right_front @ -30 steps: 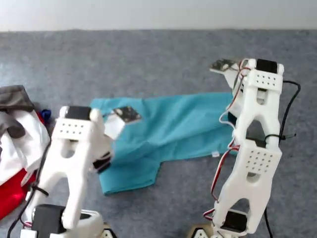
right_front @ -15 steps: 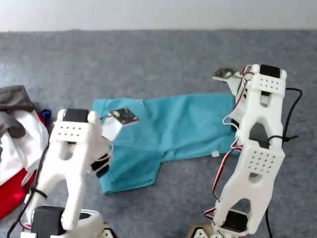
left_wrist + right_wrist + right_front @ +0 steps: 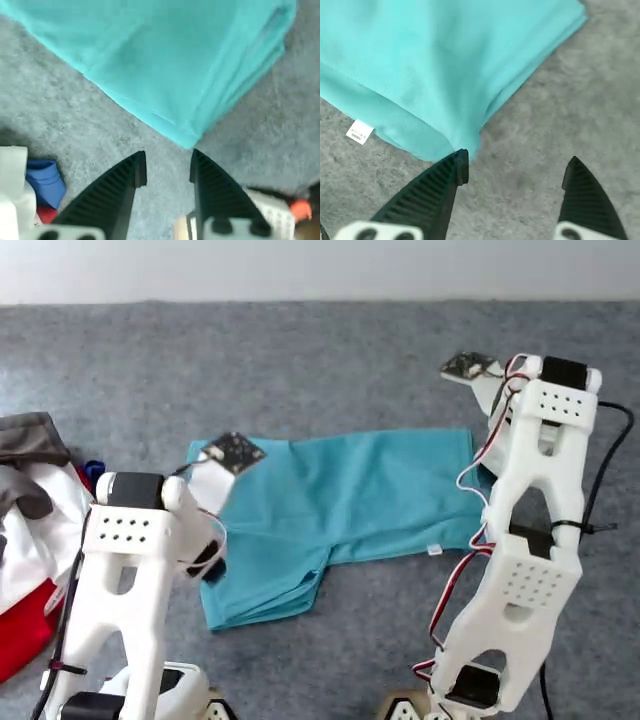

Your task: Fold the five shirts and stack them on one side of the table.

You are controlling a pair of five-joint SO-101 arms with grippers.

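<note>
Though the teal shirt [image 3: 350, 500] carries a small white label [image 3: 359, 132] by its near right hem, I can't read any print on it. The shirt lies flat in the middle of the grey, felt-like table [image 3: 300, 360], with a pale wall behind. A pile of shirts [image 3: 30, 530] in white, red, grey and blue sits at the left edge. My left gripper [image 3: 167, 160] hangs with its fingers apart just off a left corner of the shirt. My right gripper [image 3: 517, 165] is spread wide, one finger at a right corner.
</note>
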